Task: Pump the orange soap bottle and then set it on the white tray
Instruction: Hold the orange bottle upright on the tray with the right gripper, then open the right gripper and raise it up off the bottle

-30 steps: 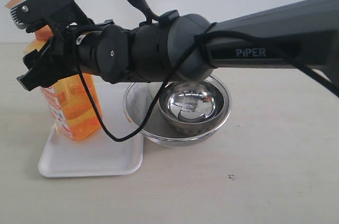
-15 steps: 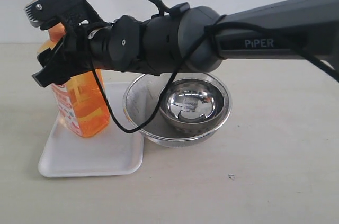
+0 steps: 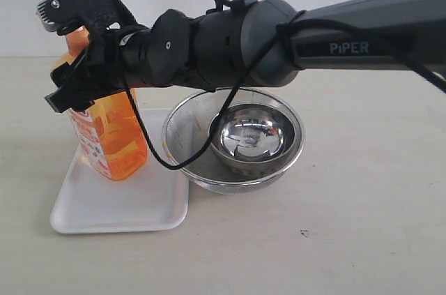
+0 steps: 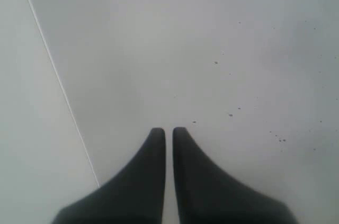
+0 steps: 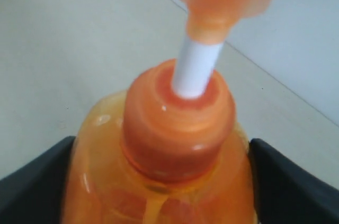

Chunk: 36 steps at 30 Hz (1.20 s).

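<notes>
Orange soap bottle [image 3: 111,134]: stands on the rear left part of the white tray [image 3: 125,211], long axis near vertical, pump head up, top leaning slightly left in the exterior view.
Right claw [image 5: 161,179]: pinching the bottle's shoulders from both sides.
Left claw [image 4: 168,131]: tips pressed almost together, over bare pale surface.
Tray front: bare.
Nested steel bowls [image 3: 182,127]: just beside the tray's right edge.
Counter [image 3: 348,225]: open to the front and right.

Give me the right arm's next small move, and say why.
Probably let go of the orange soap bottle and draw up off it. The right gripper clamps its shoulders and the bottle's base already rests on the white tray; released like this, it should stay standing.
</notes>
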Available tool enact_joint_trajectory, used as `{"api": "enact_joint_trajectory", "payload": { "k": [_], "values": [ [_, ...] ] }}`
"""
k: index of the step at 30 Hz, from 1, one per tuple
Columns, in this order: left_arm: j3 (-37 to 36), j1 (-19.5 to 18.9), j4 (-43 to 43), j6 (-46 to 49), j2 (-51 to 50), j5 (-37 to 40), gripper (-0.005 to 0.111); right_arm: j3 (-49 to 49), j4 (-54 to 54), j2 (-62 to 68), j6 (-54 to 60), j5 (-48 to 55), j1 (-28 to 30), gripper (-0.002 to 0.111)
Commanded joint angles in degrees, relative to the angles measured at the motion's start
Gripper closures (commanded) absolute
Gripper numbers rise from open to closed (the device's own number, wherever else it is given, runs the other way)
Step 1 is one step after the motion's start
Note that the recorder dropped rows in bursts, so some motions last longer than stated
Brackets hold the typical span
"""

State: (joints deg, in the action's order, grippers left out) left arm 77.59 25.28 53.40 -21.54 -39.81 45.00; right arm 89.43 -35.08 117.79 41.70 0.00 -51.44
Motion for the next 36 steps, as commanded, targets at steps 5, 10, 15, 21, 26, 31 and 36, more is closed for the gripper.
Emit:
{"api": "enact_joint_trajectory", "payload": {
  "k": [5,10,15,21,26,31,36],
  "values": [
    [0.33,-0.07,-0.49,0.14,0.06,0.04,0.102,0.33,-0.3,-1.3,-1.2,1.27,0.45,0.014],
    [0.33,-0.07,-0.49,0.14,0.06,0.04,0.102,0.33,-0.3,-1.3,-1.32,2.38,0.45,0.01],
    [0.33,-0.07,-0.49,0.14,0.06,0.04,0.102,0.33,-0.55,-1.3,-2.15,3.54,0.45,0.01],
    [0.33,-0.07,-0.49,0.14,0.06,0.04,0.102,0.33,-0.55,-1.3,-2.54,3.7,0.45,0.01],
    [0.33,-0.07,-0.49,0.14,0.06,0.04,0.102,0.33,-0.23,-2.67,0.12,5.32,0.45,0.01],
    [0.33,-0.07,-0.49,0.14,0.06,0.04,0.102,0.33,-0.14,-5.84,0.85,5.54,0.45,0.01],
    [0.33,-0.07,-0.49,0.14,0.06,0.04,0.102,0.33,0.49,-9.31,1.42,8.09,0.59,0.01]
  ]
}}
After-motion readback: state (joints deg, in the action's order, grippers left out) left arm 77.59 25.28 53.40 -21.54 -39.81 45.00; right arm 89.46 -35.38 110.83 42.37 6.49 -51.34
